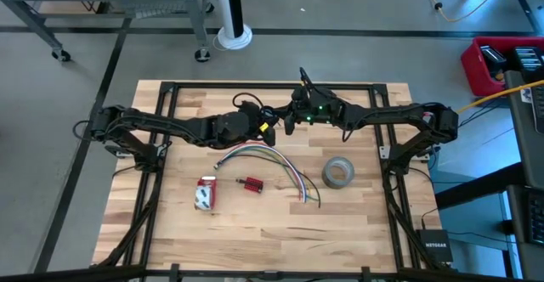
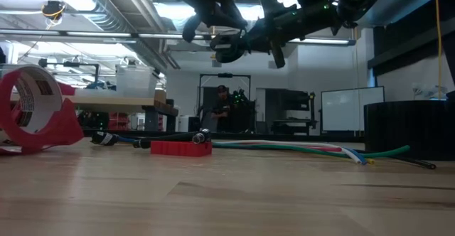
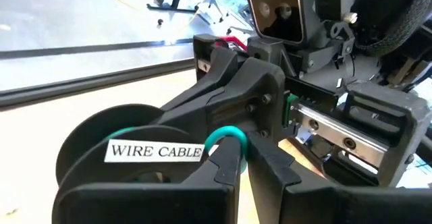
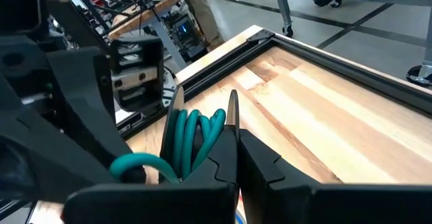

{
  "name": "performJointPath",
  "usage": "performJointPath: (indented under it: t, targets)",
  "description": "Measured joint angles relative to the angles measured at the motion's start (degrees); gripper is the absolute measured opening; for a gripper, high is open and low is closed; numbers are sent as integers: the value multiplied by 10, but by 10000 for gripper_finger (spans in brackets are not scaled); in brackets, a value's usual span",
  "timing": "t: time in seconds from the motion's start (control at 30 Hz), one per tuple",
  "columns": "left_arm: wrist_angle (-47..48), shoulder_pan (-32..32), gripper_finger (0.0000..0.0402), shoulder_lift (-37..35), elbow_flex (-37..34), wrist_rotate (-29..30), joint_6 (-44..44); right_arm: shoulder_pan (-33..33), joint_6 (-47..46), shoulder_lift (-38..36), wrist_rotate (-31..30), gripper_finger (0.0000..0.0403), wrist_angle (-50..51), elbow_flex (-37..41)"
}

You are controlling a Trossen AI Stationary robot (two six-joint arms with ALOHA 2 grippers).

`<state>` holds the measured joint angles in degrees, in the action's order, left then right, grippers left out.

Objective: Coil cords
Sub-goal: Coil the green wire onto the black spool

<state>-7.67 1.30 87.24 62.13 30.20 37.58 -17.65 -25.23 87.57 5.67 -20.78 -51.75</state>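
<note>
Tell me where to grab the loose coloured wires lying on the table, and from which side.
Grip the wires at their bound end, straight down from above. There the strands gather into one narrow stem flat on the table; toward the other end they fan apart, so a pinch would likely miss some.

Setting: a robotics lab or workshop. The wooden table (image 1: 255, 222) stands on a grey concrete floor (image 1: 357, 2), ringed by black frame rails. Beyond it the low view shows exposed ceiling ducts (image 2: 106, 8), benches, a whiteboard (image 2: 345, 108) and a person (image 2: 222, 104) (standing far back). A router (image 1: 434, 247) sits near the table's right corner.
</note>
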Motion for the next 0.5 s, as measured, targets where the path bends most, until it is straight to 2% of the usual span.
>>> performJointPath:
  t: [0.27, 0.5]
  targets:
    - [15, -2, 15, -5, 0, -2, 0, 0, 0, 0, 15, 1, 5, 0]
    - [15, -1, 15, -6, 0, -45, 2, 0, 0, 0, 17, 1, 13, 0]
